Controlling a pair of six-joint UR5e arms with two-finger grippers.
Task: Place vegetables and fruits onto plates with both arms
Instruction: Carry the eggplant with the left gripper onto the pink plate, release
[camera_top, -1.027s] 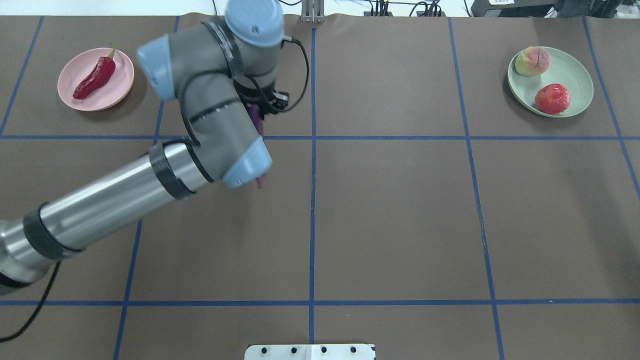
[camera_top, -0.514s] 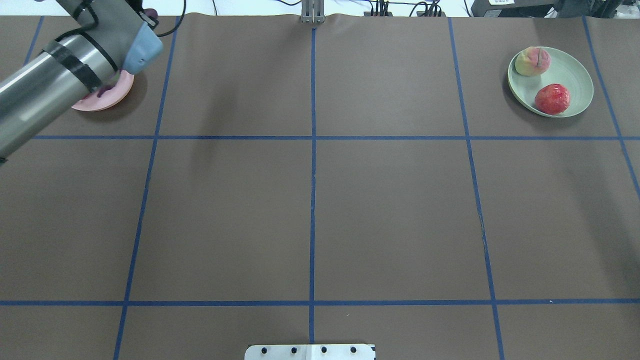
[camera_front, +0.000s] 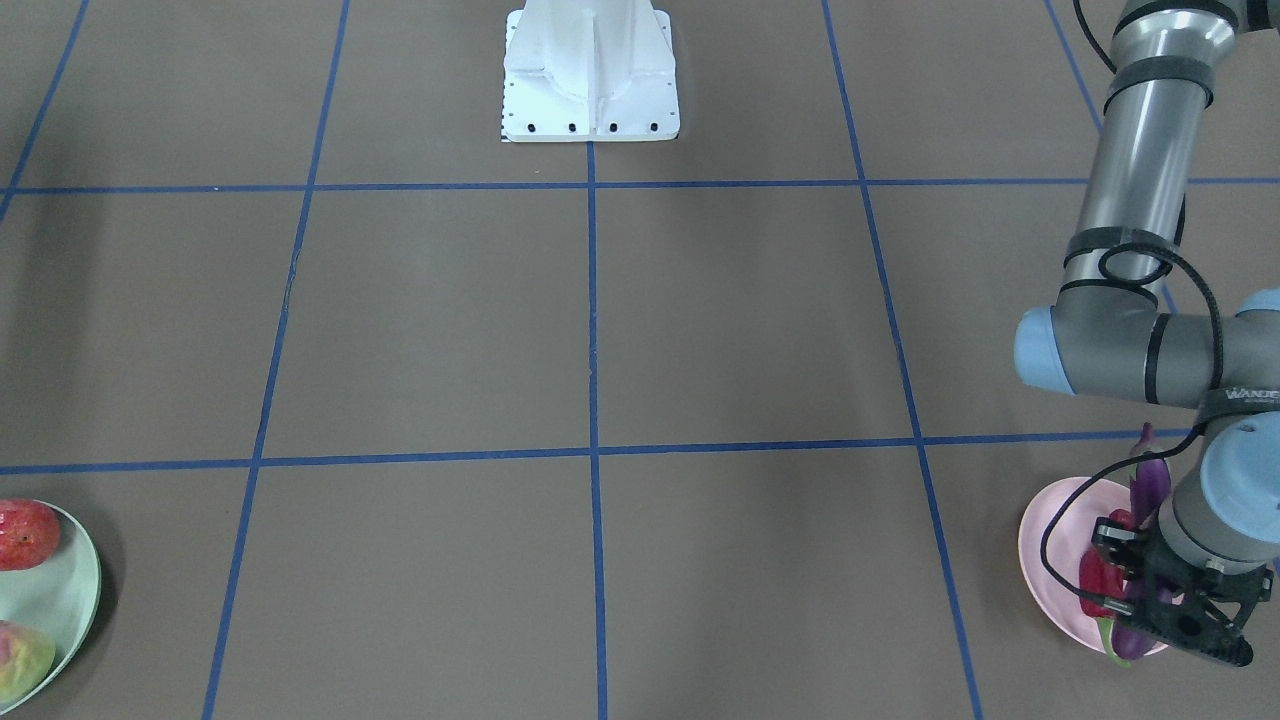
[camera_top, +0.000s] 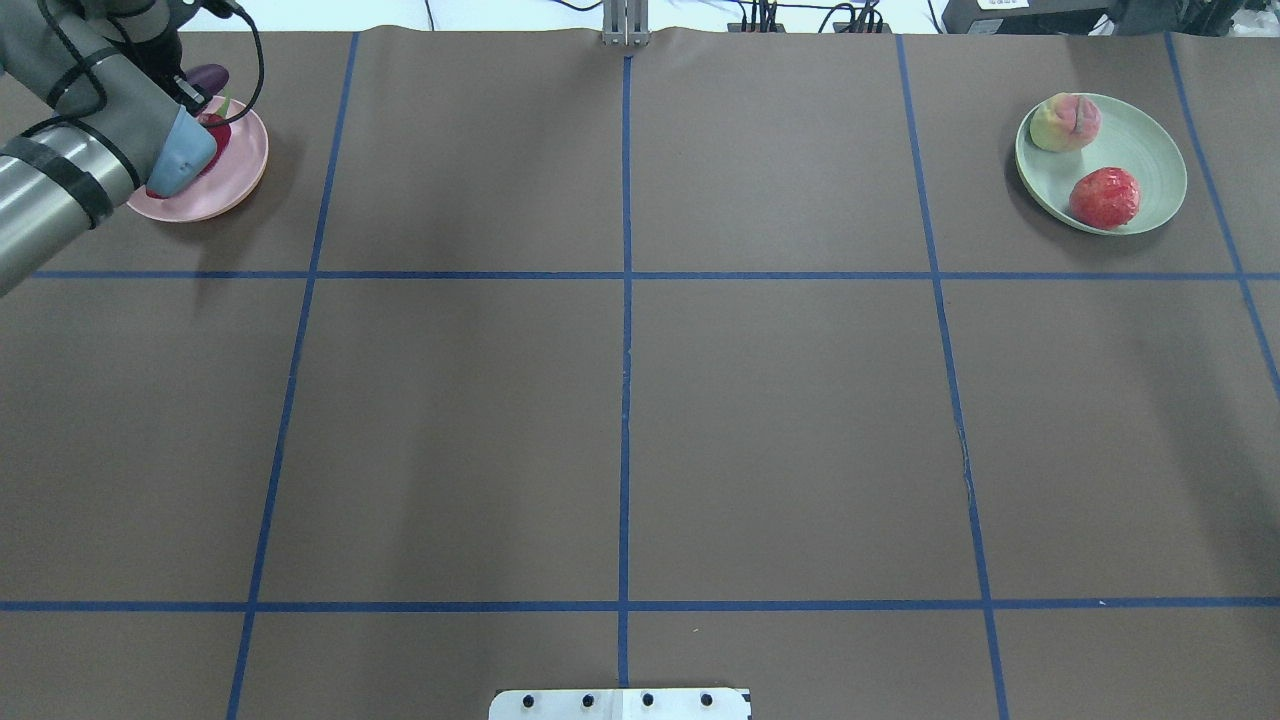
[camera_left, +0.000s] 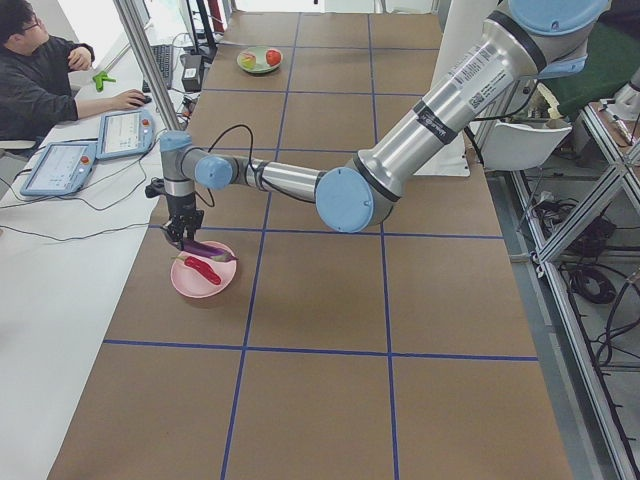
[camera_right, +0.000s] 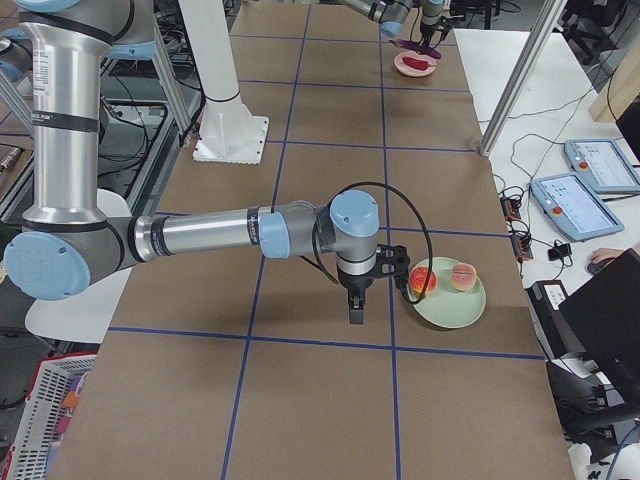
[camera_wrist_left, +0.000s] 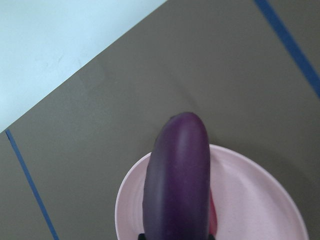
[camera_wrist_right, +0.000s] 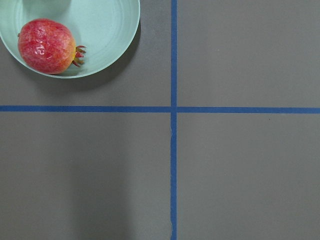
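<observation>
Exterior front-facing view: my left gripper (camera_front: 1135, 612) hangs over the pink plate (camera_front: 1050, 540). Its fingers pinch the eggplant (camera_front: 1150, 485), whose purple body stretches across the plate, with the red chili (camera_front: 1092, 582) lying in the plate just beside it. I cannot tell whether the eggplant touches the plate. From overhead, the left arm's wrist covers much of that plate and the pepper, and only the eggplant's rounded tip pokes past the far rim.

At the table's other end, the peach (camera_top: 1065, 122) and the pomegranate (camera_top: 1104, 197) sit apart on the mint plate (camera_top: 1150, 150). The right gripper (camera_right: 356, 305) points down just beside that plate, over bare brown paper. Only the side camera shows it, so I cannot tell whether its fingers are spread or pressed together.

Blue tape lines (camera_top: 625, 400) grid the table, the white base (camera_front: 590, 75) stands at the robot's edge, and an operator (camera_left: 40, 70) sits by tablets (camera_left: 125, 132) alongside.
</observation>
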